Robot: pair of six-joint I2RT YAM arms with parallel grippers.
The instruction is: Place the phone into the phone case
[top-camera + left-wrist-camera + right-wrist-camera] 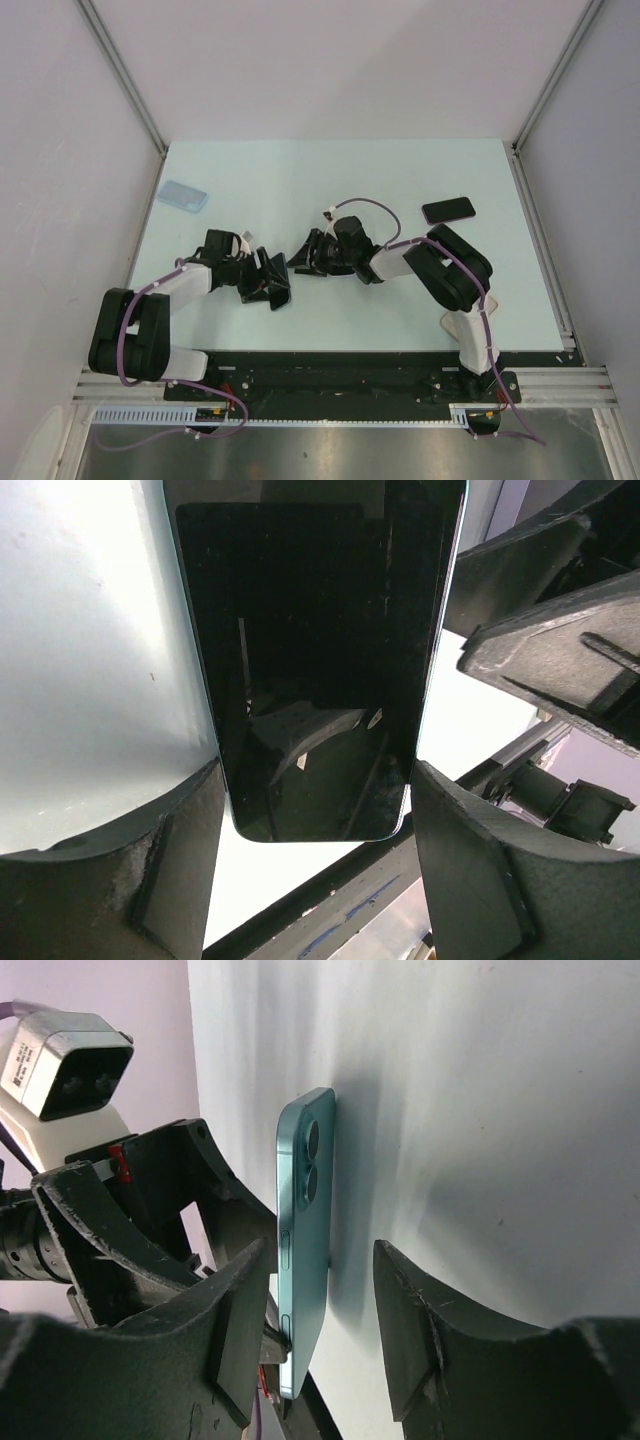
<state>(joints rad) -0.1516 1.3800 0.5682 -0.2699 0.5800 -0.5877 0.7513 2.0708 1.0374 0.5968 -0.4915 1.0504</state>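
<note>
The left gripper (315,800) clamps a teal phone (315,660) across its width. The right gripper (320,1255) straddles the phone's thin edge, jaws partly open, not touching it.

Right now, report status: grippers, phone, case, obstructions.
Left gripper shut on phone, held mid-table. Right gripper open, straddling same phone. Pale blue case far left, untouched. Dark flat device far right, not in the way.

Teal phone (305,1250) (black screen); pale blue case (182,196); mint table (330,170).
</note>
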